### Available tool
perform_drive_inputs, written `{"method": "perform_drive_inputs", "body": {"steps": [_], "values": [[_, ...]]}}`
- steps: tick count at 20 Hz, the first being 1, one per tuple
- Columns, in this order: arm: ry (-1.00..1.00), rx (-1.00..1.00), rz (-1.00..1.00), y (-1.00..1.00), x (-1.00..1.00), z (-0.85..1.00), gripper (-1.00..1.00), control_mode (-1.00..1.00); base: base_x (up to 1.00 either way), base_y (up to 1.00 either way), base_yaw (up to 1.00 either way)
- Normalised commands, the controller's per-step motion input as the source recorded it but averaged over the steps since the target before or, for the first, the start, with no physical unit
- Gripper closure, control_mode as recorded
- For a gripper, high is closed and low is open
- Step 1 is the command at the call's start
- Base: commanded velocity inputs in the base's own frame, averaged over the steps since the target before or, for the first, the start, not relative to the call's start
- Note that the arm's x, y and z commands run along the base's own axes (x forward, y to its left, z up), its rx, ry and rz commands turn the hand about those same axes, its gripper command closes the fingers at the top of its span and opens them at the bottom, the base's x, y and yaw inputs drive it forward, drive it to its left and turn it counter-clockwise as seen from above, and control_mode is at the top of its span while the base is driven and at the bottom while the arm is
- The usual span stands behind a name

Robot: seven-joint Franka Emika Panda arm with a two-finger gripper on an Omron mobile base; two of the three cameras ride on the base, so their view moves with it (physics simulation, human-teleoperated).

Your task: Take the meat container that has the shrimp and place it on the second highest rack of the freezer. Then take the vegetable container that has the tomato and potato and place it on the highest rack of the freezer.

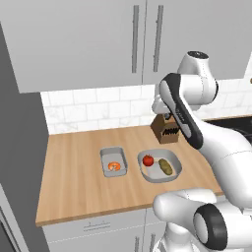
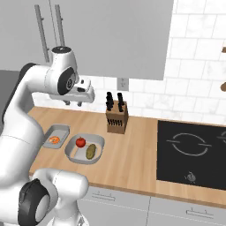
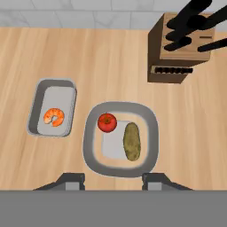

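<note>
I am seeing the small rectangular grey metal meat container (image 3: pixel 52 113) lying flat on the wooden counter, about midway between its front edge and the back wall. A small curled orange-and-white shrimp (image 3: pixel 54 117) is lying inside it. Just beside it, apart, the wider rounded grey metal vegetable container (image 3: pixel 121 138) is sitting flat, on the side toward the counter's middle. Inside, a round red tomato (image 3: pixel 107 122) and an oblong olive-brown potato (image 3: pixel 131 141) are lying close together.

A wooden knife block (image 2: pixel 117 117) holding black-handled knives stands on the wooden counter (image 1: pixel 74 187) near the white tiled wall (image 2: pixel 194 66), with a black cooktop (image 2: pixel 192 152) set into the counter and grey cupboards (image 1: pixel 83 39) overhead.
</note>
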Motion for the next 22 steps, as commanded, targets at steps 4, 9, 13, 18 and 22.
{"method": "perform_drive_inputs", "body": {"steps": [4,9,13,18,22], "values": [[0.06,0.0,0.0,0.13,-0.12,-0.05,-1.0,-1.0,0.0,0.0,0.0],[0.16,-0.08,0.16,0.93,-0.53,-0.11,-1.0,-1.0,0.0,0.0,0.0],[0.22,-0.06,0.54,1.0,-0.13,-0.14,-1.0,-1.0,0.0,0.0,0.0],[0.07,-0.01,0.49,0.76,0.0,-0.42,-1.0,-1.0,0.0,0.0,0.0],[0.0,-0.01,0.27,0.34,0.1,-0.54,-1.0,-1.0,0.0,0.0,0.0]]}}
